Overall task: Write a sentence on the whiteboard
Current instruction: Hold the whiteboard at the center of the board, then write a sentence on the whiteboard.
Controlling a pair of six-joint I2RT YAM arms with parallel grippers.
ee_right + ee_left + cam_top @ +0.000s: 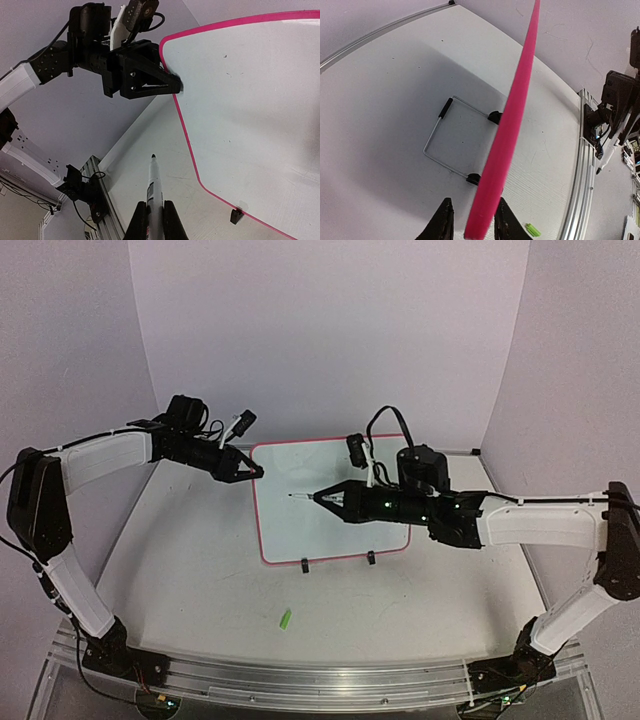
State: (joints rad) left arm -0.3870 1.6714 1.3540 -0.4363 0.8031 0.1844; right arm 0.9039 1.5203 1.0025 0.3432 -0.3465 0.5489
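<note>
- Your left tool (pixel 252 473) clenches the whiteboard (pixel 300 535) at its upper left rim; brace it firmly.
- The whiteboard stands propped mid-worktop, with no writing visible.
- Your right tool (pixel 322 498) grasps the marker (pixel 154 187), tip short of the face; press lightly.

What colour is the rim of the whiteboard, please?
The rim is bright pink; the left wrist view shows it best.

A white desk (pixel 190 570) is shown, on which the whiteboard (pixel 300 525) is propped on two black clip feet (pixel 304 564) and a wire stand (pixel 440 140). A small green piece (pixel 285 619) is laid nearer the front, well apart from the board. A metal rail (pixel 300 677) is fixed along the near edge.
</note>
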